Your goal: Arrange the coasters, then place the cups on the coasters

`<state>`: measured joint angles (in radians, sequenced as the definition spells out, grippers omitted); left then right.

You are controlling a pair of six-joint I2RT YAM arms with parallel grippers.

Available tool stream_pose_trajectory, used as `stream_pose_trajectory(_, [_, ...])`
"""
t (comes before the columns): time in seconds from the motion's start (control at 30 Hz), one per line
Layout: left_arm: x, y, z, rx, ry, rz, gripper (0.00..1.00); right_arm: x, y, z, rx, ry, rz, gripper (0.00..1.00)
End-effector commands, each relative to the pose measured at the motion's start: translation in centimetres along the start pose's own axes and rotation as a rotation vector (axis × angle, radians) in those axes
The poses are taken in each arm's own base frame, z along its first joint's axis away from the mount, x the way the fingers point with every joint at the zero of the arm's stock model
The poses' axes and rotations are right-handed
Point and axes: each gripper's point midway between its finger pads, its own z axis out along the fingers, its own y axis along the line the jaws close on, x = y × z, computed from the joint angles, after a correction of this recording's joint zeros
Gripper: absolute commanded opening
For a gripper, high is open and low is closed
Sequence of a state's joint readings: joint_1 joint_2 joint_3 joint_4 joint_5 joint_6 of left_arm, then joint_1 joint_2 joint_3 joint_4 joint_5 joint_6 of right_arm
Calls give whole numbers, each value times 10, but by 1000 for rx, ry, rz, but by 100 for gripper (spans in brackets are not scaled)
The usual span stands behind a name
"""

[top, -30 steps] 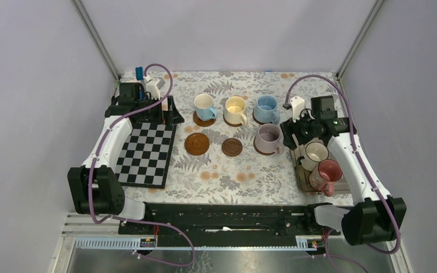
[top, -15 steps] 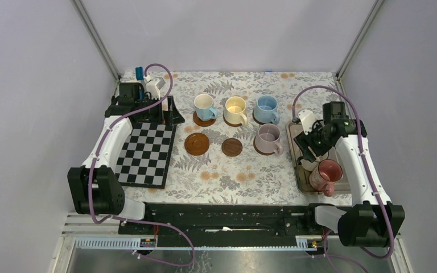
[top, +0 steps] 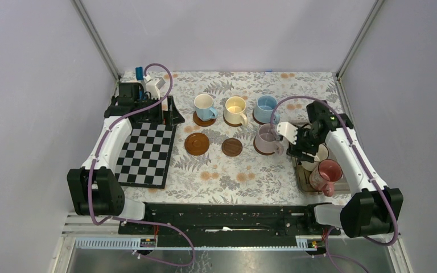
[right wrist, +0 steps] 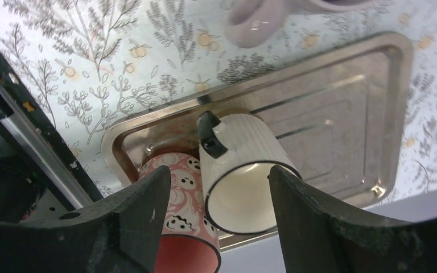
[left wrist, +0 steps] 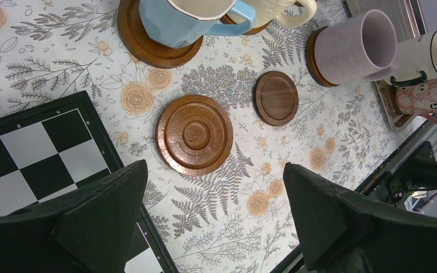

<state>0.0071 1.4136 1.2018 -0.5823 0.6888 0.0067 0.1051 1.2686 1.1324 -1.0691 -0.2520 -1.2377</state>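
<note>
Left fingers (left wrist: 128, 185): spread as wide as they go and holding nothing, above the far end of the chequered board (top: 145, 153) at the left of the tabletop (top: 227, 176).
Right fingers (right wrist: 156, 190): partly open, one on either side of the white-cream cup (right wrist: 244, 165). A gap shows beside one finger, and I cannot tell whether the other touches the cup.
Tray (right wrist: 341, 114): at the right edge. It holds the white-cream cup, with the pinkish red cup (right wrist: 183, 219) touching its near side.
Far row: light blue cup with cream inside (top: 204, 105), yellow-cream cup (top: 235, 108) and second light blue cup (top: 266, 107), from left to right. Each stands on a coaster (top: 204, 121).
Lilac-grey cup (top: 268, 136): on its own coaster (left wrist: 313, 62), just left of the tray and near of the second light blue cup.
Bare coasters: large orange-brown coaster (left wrist: 194, 135) and small dark coaster (left wrist: 276, 98), side by side left of the lilac-grey cup.
</note>
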Motion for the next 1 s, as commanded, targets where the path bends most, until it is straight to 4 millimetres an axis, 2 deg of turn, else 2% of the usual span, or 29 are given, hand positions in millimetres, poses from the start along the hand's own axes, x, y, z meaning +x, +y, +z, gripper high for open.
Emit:
stream_pose_trajectory(0.0, [-16,-11,-7,30,-45,51,99,7,7,16,-32,37,-179,71])
stream_pose_trajectory(0.33, [-15,-8,-6,17,-41,46,99,19,4,48,-47,111,-367,70])
stream_pose_trajectory(0.73, [-13,-4,-2,12,-31,41,99,37,11,76,-171,178,-518,65])
stream_pose_trajectory(0.83, [-13,-3,-2,9,-31,43,99,40,9,83,-181,189,-536,62])
stream_pose_trajectory(0.97, [-13,-2,0,10,-25,38,99,42,7,86,-184,198,-577,49])
